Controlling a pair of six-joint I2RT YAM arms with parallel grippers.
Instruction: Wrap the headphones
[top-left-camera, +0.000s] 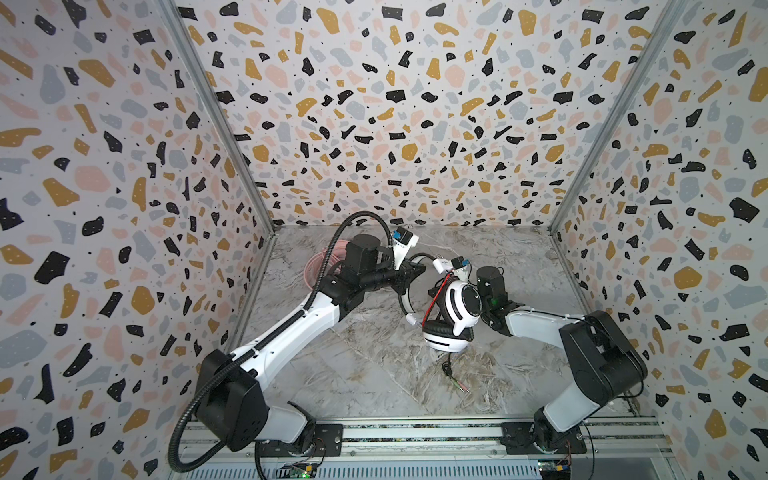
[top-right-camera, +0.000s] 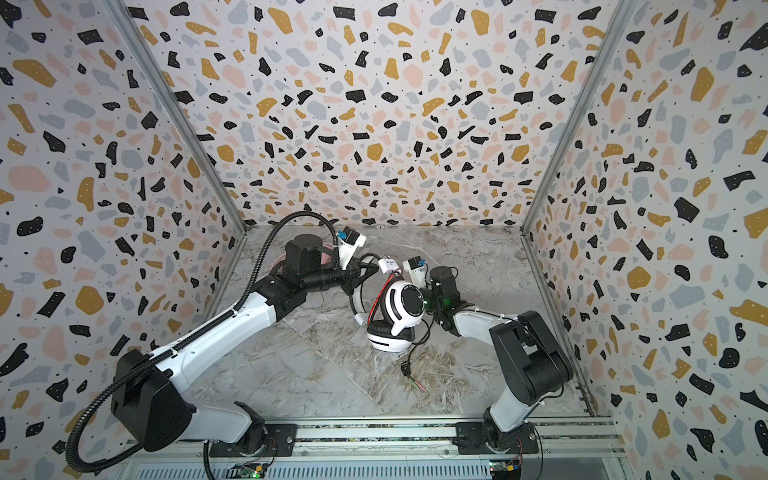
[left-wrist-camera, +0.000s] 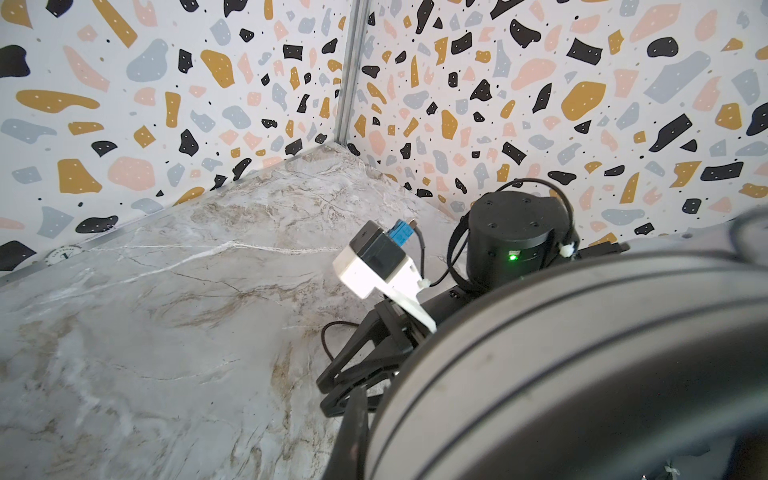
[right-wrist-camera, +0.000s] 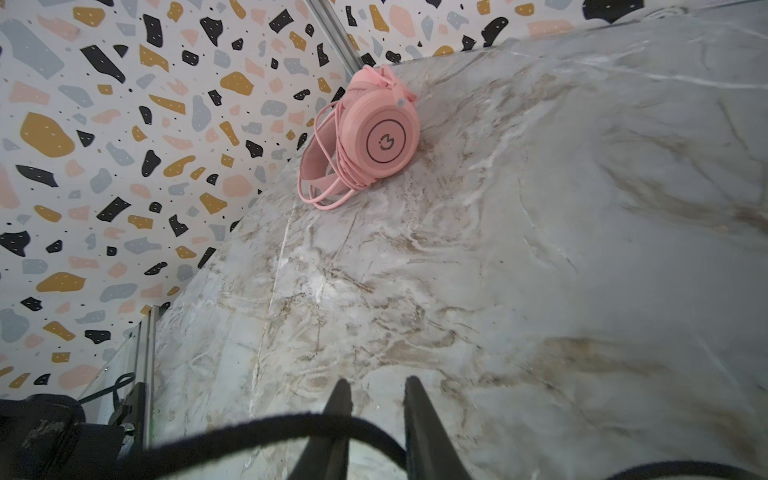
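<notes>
- white-and-black headset (top-left-camera: 459, 305) hangs mid-scene above the table (top-left-camera: 353, 374); left gripper (top-left-camera: 412, 272) clamped on its band (top-left-camera: 403, 299);
- right gripper (right-wrist-camera: 377, 382) fingers slightly apart, black cable (right-wrist-camera: 257, 430) crossing them;
- pink headset (right-wrist-camera: 386, 133), cable wound, by the far-left corner.

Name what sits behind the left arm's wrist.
Pink headphones on the table, cable wound around them. In both top views the left arm covers all but a sliver; the right wrist view shows them plainly.
</notes>
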